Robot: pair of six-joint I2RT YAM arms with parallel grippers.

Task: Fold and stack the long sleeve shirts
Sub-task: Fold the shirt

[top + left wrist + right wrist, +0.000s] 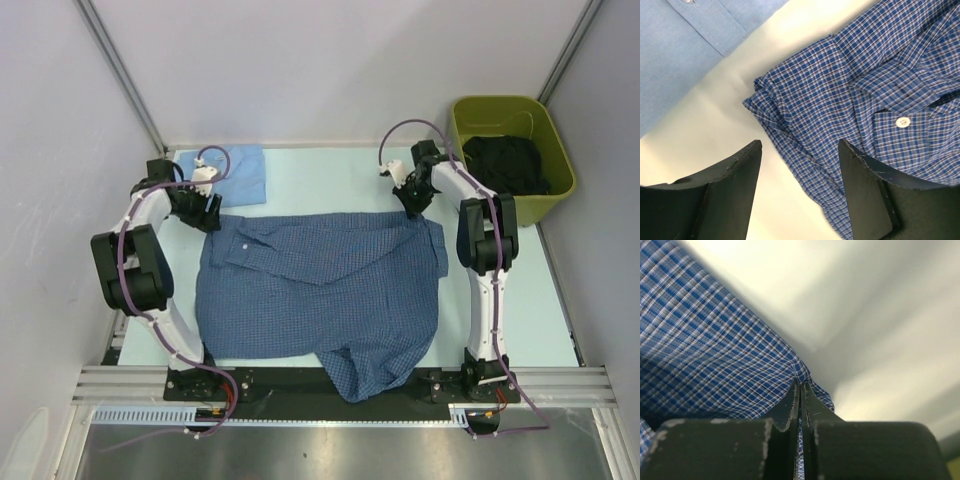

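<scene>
- Progress is standing at about the midpoint, in my judgement. The pale blue shirt (238, 172) is lying as a compact folded piece at the upper left of the table (330, 165) in the top view, so one garment is appearing finished.
- The checked shirt (320, 290) is lying spread across the centre of that view, not yet reduced to a compact fold. A lobe of its cloth is hanging over the near edge at lower centre.
- The left gripper (208, 215) is hovering at the checked shirt's upper left corner, released. In the left wrist view its fingers (730, 180) are standing apart, with the doubled edge of cloth lying between them and nothing pinched.
- The right gripper (415, 205) is sitting at the shirt's upper right corner, clenched on the checked cloth. In the right wrist view its fingers are pressing together, with a sliver of check showing in the seam.
- Two steps are outstanding, as I am judging it: folding the checked shirt down, then stacking it with the pale blue one.
- The left arm is covering the pale blue shirt's left edge, so the quality of that fold is going unconfirmed.
- The checked shirt's sleeves are not tracing clearly, and I cannot tell whether they are tucked under.
- The green bin (470, 112) at upper right is holding dark cloth (507, 163) of unidentifiable kind.
</scene>
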